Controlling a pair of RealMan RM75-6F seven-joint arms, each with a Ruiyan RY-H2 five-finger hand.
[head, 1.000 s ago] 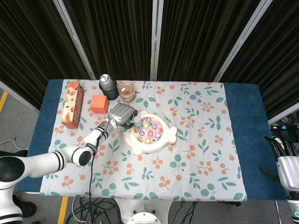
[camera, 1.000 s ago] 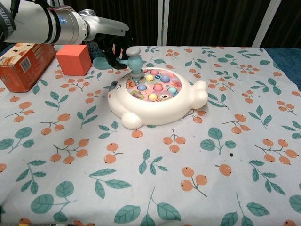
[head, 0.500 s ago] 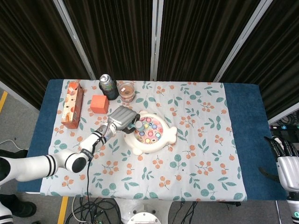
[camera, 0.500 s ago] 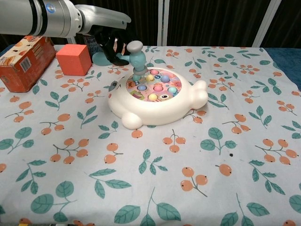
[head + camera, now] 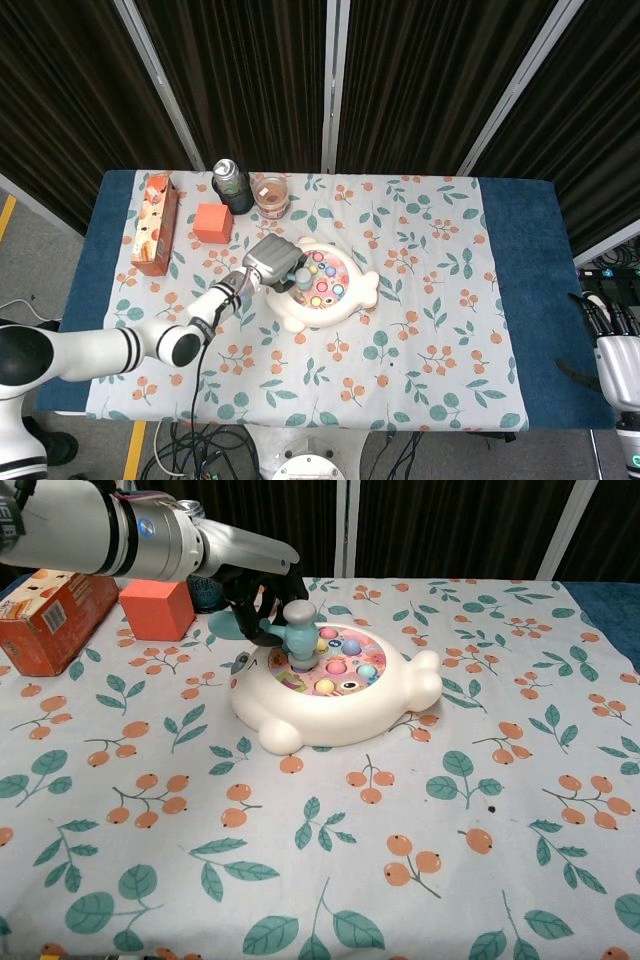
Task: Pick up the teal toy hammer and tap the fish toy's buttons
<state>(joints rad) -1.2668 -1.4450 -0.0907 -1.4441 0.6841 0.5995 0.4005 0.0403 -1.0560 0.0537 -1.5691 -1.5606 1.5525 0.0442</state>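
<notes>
The white fish toy (image 5: 345, 298) (image 5: 350, 710) lies mid-table with several coloured buttons on its round pink top. My left hand (image 5: 270, 257) (image 5: 252, 584) grips the handle of the teal toy hammer (image 5: 300, 279) (image 5: 295, 632). The hammer's grey head stands on the near-left buttons of the toy. My right hand (image 5: 608, 340) hangs off the table's right edge, far from the toy; only part of it shows, and it holds nothing visible.
An orange cube (image 5: 212, 222) (image 5: 157, 607), an orange carton (image 5: 154, 224) (image 5: 50, 615), a dark can (image 5: 232, 184) and a small cup (image 5: 270, 195) stand at the back left behind my left arm. The floral cloth (image 5: 420, 330) covers the table.
My left hand has moved nearer and to the right with the hammer. The hammer head has shifted from the toy's far-left buttons to its near-left ones and come down.
</notes>
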